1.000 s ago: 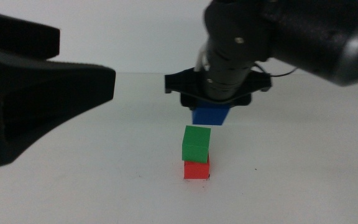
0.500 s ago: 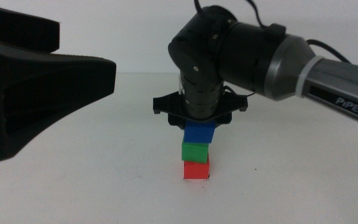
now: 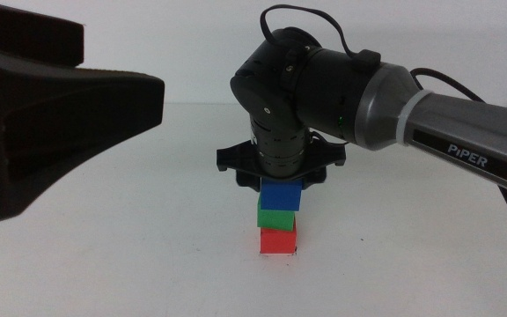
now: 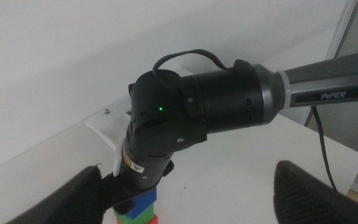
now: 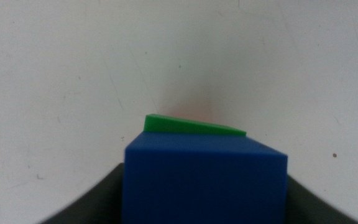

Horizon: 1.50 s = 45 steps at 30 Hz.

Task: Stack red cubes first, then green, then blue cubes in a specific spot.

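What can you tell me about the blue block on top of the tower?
The blue cube is small, solid and deep blue, with plain matte faces and sharp edges. It sits upright on top of the green cube, which rests on the red cube, so it is the top of a three-block stack on the white table. It looks turned slightly against the green one. The right end effector comes straight down over it, a dark jaw on either side.

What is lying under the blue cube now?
The green cube is directly under the blue cube, with the red cube below. The right gripper covers the blue top.
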Each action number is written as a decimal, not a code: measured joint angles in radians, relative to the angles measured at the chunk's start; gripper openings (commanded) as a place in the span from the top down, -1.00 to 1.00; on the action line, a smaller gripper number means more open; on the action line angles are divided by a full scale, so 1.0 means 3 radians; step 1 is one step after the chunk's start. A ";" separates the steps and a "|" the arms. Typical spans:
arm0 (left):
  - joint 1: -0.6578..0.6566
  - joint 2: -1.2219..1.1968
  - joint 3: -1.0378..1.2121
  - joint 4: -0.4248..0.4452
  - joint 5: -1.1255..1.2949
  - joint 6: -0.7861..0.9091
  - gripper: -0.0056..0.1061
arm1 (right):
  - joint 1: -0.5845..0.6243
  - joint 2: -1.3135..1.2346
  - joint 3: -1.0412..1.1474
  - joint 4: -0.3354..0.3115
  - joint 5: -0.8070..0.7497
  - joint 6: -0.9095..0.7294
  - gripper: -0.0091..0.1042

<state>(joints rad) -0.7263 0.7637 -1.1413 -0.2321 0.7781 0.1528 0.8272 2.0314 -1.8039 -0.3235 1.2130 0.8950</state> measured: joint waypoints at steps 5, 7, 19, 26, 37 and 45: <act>0.0000 0.0000 0.0000 0.0000 -0.0045 0.0000 -0.78 | -0.0005 0.0033 0.0000 0.0000 0.0000 0.0000 -0.81; 0.0000 0.0000 0.0000 0.0000 -0.0052 0.0000 -0.78 | -0.0005 0.0009 0.0000 0.0000 -0.0029 -0.0020 -0.80; 0.0000 0.0000 0.0000 0.0000 -0.0071 0.0000 -0.78 | -0.0422 -0.1639 0.0734 -0.0100 -0.0126 -0.0528 -0.80; 0.0000 0.0000 0.0000 0.0000 -0.0071 0.0000 -0.78 | -0.1496 -0.3206 0.2098 0.0482 -0.0947 -0.1772 -0.80; 0.0000 0.0000 0.0000 0.0000 -0.0071 0.0000 -0.78 | -0.2399 -0.4281 0.3032 0.1724 -0.1694 -0.3228 -0.80; 0.0000 0.0000 0.0000 0.0006 -0.0071 0.0000 -0.78 | -0.2412 -0.4309 0.3039 0.1768 -0.1736 -0.3272 -0.80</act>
<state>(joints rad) -0.7263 0.7637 -1.1413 -0.2304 0.7568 0.1528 0.1036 0.7388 -0.8921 0.2070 0.6923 -0.0866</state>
